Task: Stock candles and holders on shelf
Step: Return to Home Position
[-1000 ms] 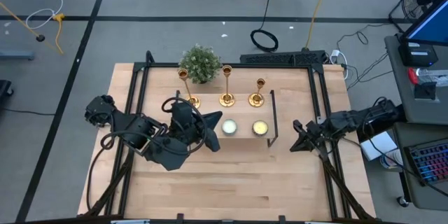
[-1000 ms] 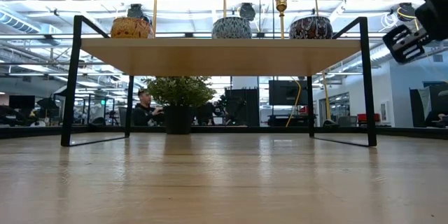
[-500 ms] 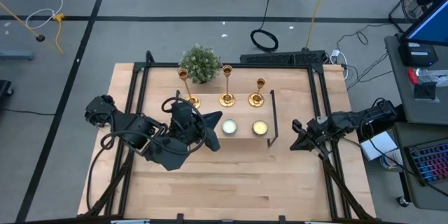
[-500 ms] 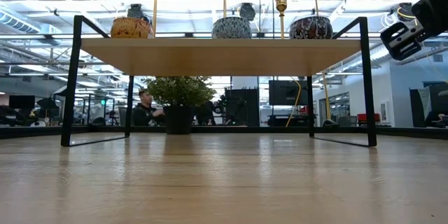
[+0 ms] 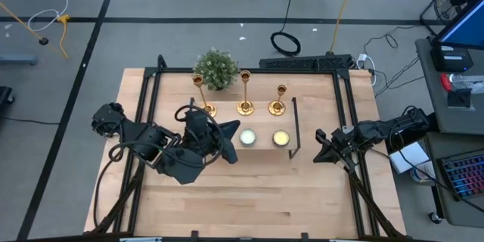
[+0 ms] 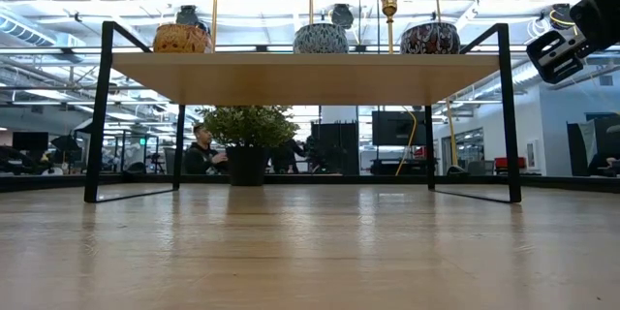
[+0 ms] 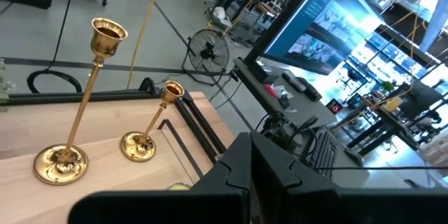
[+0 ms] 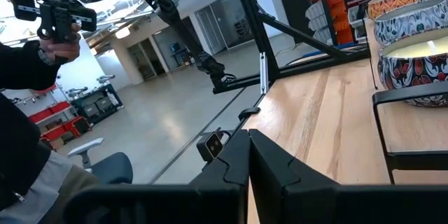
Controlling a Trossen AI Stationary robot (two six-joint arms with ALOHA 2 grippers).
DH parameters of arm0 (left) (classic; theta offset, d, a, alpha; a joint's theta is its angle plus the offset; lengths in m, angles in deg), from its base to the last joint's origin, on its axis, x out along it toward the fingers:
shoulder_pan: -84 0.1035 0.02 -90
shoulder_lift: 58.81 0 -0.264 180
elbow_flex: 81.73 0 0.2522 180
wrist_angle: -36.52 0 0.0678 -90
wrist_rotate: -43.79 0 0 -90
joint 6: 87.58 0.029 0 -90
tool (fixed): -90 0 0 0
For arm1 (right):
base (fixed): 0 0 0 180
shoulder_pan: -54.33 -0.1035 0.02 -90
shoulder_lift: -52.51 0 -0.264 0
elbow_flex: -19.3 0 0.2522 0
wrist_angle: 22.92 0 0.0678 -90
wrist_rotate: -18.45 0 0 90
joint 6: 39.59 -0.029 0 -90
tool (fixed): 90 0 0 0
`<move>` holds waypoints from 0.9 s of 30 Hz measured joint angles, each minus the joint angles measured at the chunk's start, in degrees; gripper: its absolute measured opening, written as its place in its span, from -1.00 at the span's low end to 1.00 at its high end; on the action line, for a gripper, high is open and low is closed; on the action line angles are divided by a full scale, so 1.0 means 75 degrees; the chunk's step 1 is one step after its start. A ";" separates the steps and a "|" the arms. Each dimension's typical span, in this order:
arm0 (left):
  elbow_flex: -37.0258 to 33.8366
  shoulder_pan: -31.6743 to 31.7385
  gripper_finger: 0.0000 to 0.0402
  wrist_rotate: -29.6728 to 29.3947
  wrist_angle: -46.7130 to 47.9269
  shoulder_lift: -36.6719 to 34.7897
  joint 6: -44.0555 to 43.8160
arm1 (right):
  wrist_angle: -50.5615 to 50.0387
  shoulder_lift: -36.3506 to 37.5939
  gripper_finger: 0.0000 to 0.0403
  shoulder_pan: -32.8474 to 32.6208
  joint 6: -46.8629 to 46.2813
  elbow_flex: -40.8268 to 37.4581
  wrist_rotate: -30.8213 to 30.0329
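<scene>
The shelf (image 5: pixel 265 123) bears three gold holders (image 5: pixel 244 107) upright on their round bases in a back row, two of them also in the left wrist view (image 7: pixel 64 162). Two candles (image 5: pixel 247 138) sit on their flat bottoms along its front. The third candle (image 6: pixel 181 37) shows only in the low and right wrist views, since my left gripper (image 5: pixel 229 136) hovers over the shelf's left front. That gripper is shut and empty (image 7: pixel 250 155). My right gripper (image 5: pixel 318 150) is shut and empty, right of the shelf and above the table (image 6: pixel 557 53).
A small green plant (image 5: pixel 215 68) stands on the table behind the shelf's left end. The shelf's black legs (image 6: pixel 508 107) stand at its corners. Bare tabletop (image 5: pixel 257 197) lies in front of the shelf. People show in the room beyond (image 6: pixel 201 150).
</scene>
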 joint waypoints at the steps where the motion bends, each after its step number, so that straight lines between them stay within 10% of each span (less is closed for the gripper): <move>1: 0.0000 0.0000 -0.98 0.0001 0.0002 0.0000 0.0076 | -0.0003 0.0000 -1.00 0.0000 -0.0003 0.0000 0.0000; 27: -0.0329 -0.0864 -0.99 -0.0265 0.1488 -0.0009 -0.1230 | -0.0003 -0.0003 -0.96 0.0000 -0.0003 -0.0009 -0.0003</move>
